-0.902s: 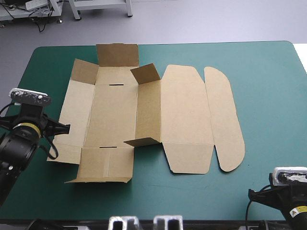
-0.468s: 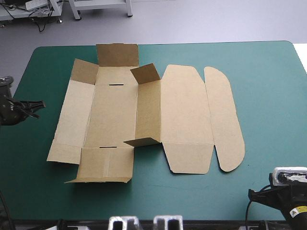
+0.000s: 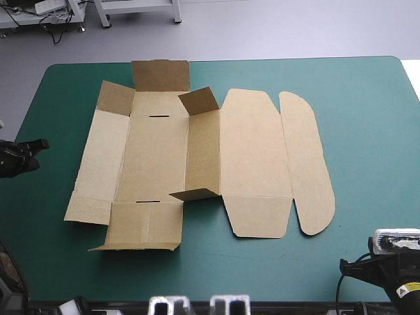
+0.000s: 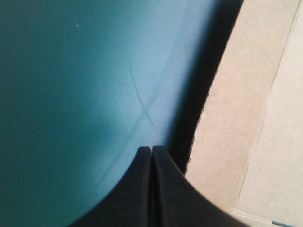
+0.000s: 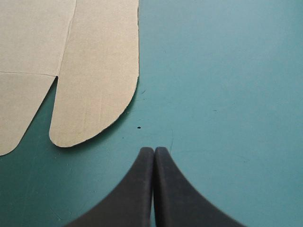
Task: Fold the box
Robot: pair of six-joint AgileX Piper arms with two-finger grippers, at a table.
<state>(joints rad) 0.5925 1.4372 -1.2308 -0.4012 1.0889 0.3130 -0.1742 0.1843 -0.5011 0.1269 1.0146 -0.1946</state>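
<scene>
Left of the box (image 3: 157, 154), the closed, empty left gripper (image 4: 152, 149) sat farther away than the equally closed right gripper (image 5: 154, 150).

This looks to me like a robotics lab or workshop. The tabletop (image 3: 367, 98) wears a plain teal-green cover, and my left claw (image 4: 152, 148) and right claw (image 5: 154, 149) hang over it. Beyond the tabletop's far edge lies a bare grey floor (image 3: 275, 29). Past its far left corner stand pale metal bench legs (image 3: 105, 14), with dark cables (image 3: 58, 29) trailing beside them.
</scene>
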